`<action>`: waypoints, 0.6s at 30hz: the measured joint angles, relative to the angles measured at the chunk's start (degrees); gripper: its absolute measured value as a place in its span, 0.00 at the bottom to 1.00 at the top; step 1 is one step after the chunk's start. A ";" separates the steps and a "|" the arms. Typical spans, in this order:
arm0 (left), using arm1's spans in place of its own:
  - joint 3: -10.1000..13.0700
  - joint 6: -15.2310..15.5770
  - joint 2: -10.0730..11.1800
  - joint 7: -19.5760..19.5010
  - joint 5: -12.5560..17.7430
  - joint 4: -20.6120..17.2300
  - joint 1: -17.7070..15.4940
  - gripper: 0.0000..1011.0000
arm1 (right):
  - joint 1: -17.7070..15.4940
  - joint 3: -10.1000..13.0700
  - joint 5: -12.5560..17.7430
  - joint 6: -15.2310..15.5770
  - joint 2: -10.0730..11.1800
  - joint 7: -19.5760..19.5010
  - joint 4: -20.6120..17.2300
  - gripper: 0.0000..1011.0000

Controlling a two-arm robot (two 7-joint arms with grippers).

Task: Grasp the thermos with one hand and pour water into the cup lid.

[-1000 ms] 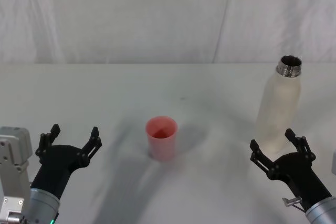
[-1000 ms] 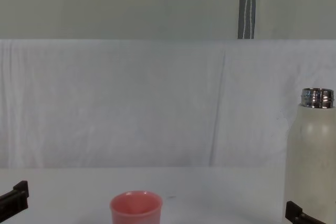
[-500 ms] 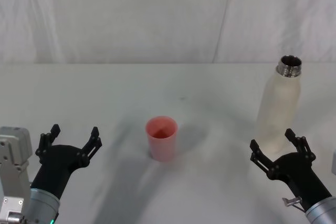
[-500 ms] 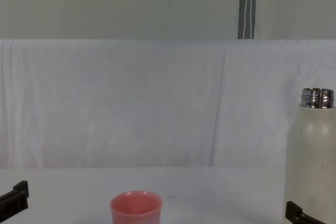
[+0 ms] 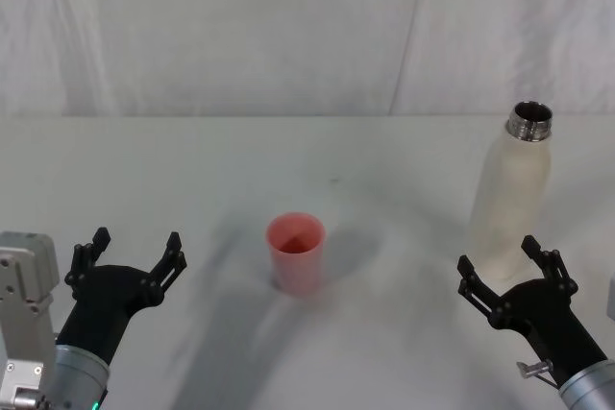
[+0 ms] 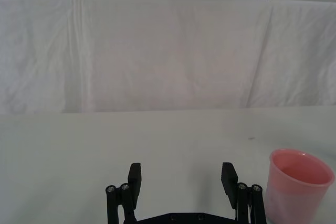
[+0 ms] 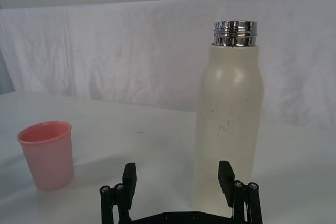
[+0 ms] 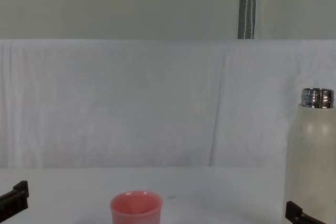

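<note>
At the near left, the left end effector hovered just above the white counter, its two black fingers spread wide with nothing between them. In the left wrist view the same end effector showed its fingertips well apart, with bare counter ahead of them and the pink cup to its right.

Near the middle of the counter stood the cup lid, a small pink cup, upright with its mouth open upward and touched by neither arm. It also appeared low in the chest view and in both wrist views.

At the right stood the thermos, a tall cream-white bottle with an uncapped steel neck, upright on the counter and well apart from the cup lid. The chest view showed it at the right edge.

At the near right, the right end effector was held just in front of the base of the thermos, its fingers spread wide and gripping nothing. In the right wrist view the end effector lined up with the thermos, whose lower body showed beyond and between the open fingertips; contact could not be seen.
</note>
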 joint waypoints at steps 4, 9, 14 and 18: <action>0.00 0.00 0.00 0.00 0.00 0.00 0.00 0.99 | 0.00 0.00 0.00 0.00 0.00 0.00 0.00 0.99; 0.00 0.00 0.00 0.00 0.00 0.00 0.00 0.99 | 0.00 0.00 0.00 0.00 0.00 0.00 0.00 0.99; 0.00 0.00 0.00 0.00 0.00 0.00 0.00 0.99 | 0.00 0.00 0.00 0.00 0.00 0.00 0.00 0.99; 0.00 0.00 0.00 0.00 0.00 0.00 0.00 0.99 | 0.00 0.00 0.00 0.00 0.00 0.00 0.00 0.99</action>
